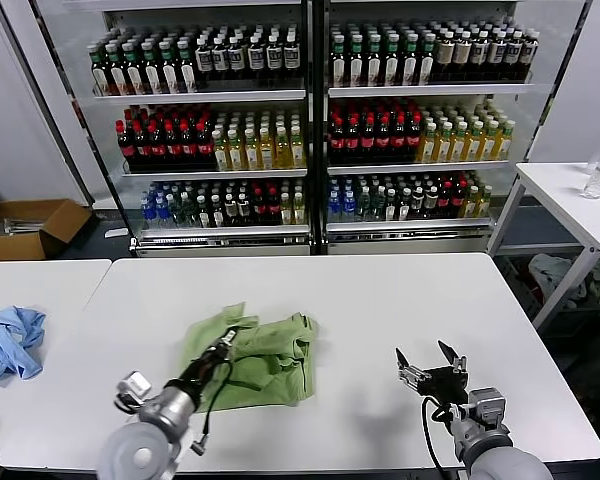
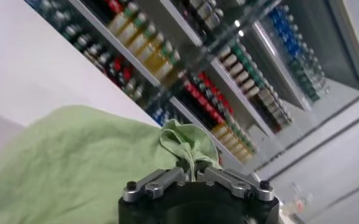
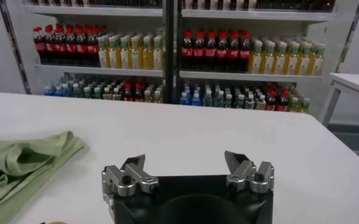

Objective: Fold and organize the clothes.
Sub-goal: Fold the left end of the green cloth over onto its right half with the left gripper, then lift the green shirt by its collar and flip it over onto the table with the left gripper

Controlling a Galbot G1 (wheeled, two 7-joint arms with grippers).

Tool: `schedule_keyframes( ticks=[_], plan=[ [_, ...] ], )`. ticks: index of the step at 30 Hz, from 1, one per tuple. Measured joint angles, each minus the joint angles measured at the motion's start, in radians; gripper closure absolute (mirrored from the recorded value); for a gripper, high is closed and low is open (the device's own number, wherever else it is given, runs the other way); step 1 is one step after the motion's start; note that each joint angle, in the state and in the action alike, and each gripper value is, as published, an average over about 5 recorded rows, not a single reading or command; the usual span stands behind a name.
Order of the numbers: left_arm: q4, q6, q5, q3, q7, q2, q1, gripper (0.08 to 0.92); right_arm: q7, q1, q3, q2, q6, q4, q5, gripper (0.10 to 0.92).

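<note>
- The shirt [image 1: 252, 357] lies bunched on the white table [image 1: 380, 300], about midway from front to back and left of centre; no fold is finished, so I judge the task to be at an early stage.
- The left gripper [image 1: 223, 347] is over the middle of the shirt, clamped on a pinch of green cloth; the left wrist view shows a tuft [image 2: 188, 146] of fabric standing up between the nearly closed fingers [image 2: 152, 184].
- To do this step well, the pinch should take only the top layer, so the shirt opens out rather than dragging as a lump.
- A slow lift and pull toward a free part of the table would help keep the cloth from slipping out of so small a bite.
- The right gripper [image 1: 431, 361] hovers over bare table right of the shirt, well apart from it, jaws spread wide and holding nothing.
- It seems well placed to pin or take the shirt's near edge [image 3: 57, 159] if a second hold is needed.
- A blue garment [image 1: 8, 342] sits on the next table to the left, untouched.
</note>
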State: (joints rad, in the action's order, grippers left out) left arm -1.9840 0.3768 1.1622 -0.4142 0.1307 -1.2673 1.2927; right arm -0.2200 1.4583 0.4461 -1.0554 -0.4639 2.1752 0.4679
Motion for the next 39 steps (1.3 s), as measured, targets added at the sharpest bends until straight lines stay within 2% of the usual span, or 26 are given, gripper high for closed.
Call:
schedule_keyframes(
  ticks=[13,23,26,30,39],
  plan=[
    [0.043,0.037,-0.147,0.122,-0.016,-0.048,-0.071,0.502,0.001,-0.009,-0.008,-0.012,-0.002,-0.017,0.007,0.203],
    [-0.007,0.029,-0.302,0.042,0.011,0.005,0.001,0.219,0.003,-0.017,-0.003,-0.020,0.004,-0.028,0.007,0.203],
    [-0.001,0.018,-0.374,-0.004,0.028,0.028,0.034,0.184,0.003,-0.017,-0.002,-0.021,0.005,-0.028,0.006,0.203],
    [0.023,0.012,-0.463,-0.044,0.046,0.050,0.072,0.178,0.003,-0.018,-0.001,-0.024,0.005,-0.029,0.003,0.203],
    [0.060,0.022,-0.553,-0.063,0.063,0.051,0.097,0.180,0.003,-0.009,0.006,-0.023,0.005,-0.019,-0.002,0.203]
  ],
)
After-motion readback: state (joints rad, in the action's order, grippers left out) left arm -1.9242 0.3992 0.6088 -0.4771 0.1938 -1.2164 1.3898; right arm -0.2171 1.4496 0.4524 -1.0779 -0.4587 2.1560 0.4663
